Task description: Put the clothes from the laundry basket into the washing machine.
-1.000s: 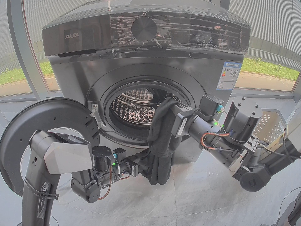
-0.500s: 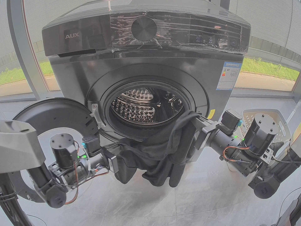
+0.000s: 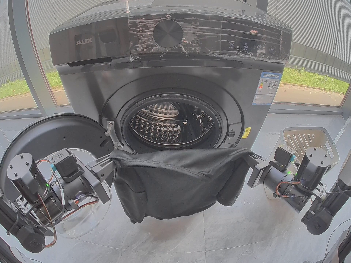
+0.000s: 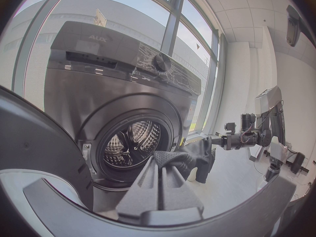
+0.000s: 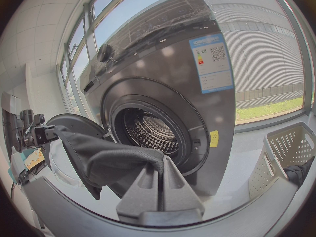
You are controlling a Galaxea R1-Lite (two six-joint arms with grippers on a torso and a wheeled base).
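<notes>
Black garment (image 3: 175, 179) gripped taut by left hand (image 3: 110, 162) and right hand (image 3: 252, 158) | step: loading | next: lift to drum (image 3: 172, 123), 12 o'clock.

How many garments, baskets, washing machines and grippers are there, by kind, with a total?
Dark garments: 2, stretched garment and basket garment
Laundry basket: 1
Washing machine: 1
Grippers: 2, left gripper and right gripper
Total: 6

a dark garment (image 3: 175, 179) is held stretched between the left tool (image 3: 109, 164) and the right tool (image 3: 253, 160), before the open washing machine (image 3: 109, 88).
</notes>
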